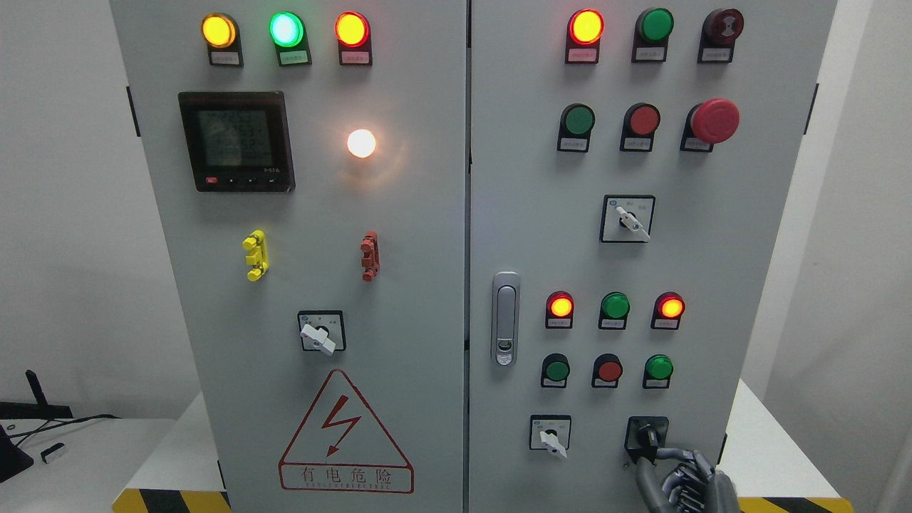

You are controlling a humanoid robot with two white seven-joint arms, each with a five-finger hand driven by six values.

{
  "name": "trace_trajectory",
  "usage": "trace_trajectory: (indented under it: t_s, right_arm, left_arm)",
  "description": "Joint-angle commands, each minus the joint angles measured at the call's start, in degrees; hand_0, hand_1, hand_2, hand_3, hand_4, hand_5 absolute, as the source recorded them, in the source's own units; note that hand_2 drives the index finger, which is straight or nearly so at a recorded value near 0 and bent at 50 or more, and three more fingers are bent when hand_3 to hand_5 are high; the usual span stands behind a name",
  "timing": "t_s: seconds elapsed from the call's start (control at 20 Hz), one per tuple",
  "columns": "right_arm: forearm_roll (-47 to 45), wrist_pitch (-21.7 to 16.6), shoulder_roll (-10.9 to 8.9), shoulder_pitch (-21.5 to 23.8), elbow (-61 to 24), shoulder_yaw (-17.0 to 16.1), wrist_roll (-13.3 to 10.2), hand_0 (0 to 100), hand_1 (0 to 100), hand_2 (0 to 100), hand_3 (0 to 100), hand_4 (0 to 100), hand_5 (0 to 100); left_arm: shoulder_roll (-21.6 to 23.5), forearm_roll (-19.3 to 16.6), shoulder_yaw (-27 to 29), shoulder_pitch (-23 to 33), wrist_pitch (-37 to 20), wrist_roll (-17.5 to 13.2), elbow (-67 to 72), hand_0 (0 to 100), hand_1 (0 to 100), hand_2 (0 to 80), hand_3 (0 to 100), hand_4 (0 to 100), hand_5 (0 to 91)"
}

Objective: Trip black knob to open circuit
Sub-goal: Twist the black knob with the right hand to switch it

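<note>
Black knob (pixel 647 435) sits low on the right cabinet door (pixel 755 299), right of a white-handled selector switch (pixel 550 436). Right robot hand (pixel 680 476) reaches up from below the knob; fingertips (pixel 666 453) touch its lower right edge, curled loosely, not clamped on it.

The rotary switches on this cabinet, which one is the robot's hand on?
The black knob at the bottom right of the right door. The right hand reaches its fingers up to it; the other three switches have white handles and nothing near them.
</note>
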Motion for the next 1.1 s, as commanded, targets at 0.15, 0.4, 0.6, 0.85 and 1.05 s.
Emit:
trace_trajectory:
  t_s: [0.15, 0.4, 0.6, 0.85, 1.05]
  right_arm:
    - [-0.1, 0.0, 0.47, -0.1, 0.2, 0.0, 0.2, 40, 71, 49, 88, 97, 100]
    - [-0.1, 0.0, 0.47, -0.1, 0.4, 0.2, 0.2, 40, 71, 49, 89, 97, 100]
    - [-0.1, 0.0, 0.47, -0.3, 0.4, 0.5, 0.2, 40, 71, 50, 89, 97, 100]
    - [-0.1, 0.0, 0.47, -0.4, 0.5, 0.8, 0.2, 40, 71, 50, 89, 97, 100]
    - [-0.1, 0.0, 0.47, -0.4, 0.5, 1.1, 0.2, 40, 71, 51, 90, 97, 100]
  left_arm:
    - [0.1, 0.3, 0.0, 0.0, 0.0, 0.0, 0.0, 12, 39, 0.0, 0, 0, 0.0]
    - [0.0, 0.3, 0.0, 0.0, 0.0, 0.0, 0.0, 12, 39, 0.0, 0, 0, 0.0]
    - [0.1, 0.3, 0.0, 0.0, 0.0, 0.0, 0.0, 12, 39, 0.0, 0, 0, 0.0]
    - [0.0, 0.3, 0.0, 0.0, 0.0, 0.0, 0.0, 12, 39, 0.0, 0, 0, 0.0]
    - [0.0, 0.3, 0.0, 0.0, 0.0, 0.0, 0.0, 12, 39, 0.0, 0, 0, 0.0]
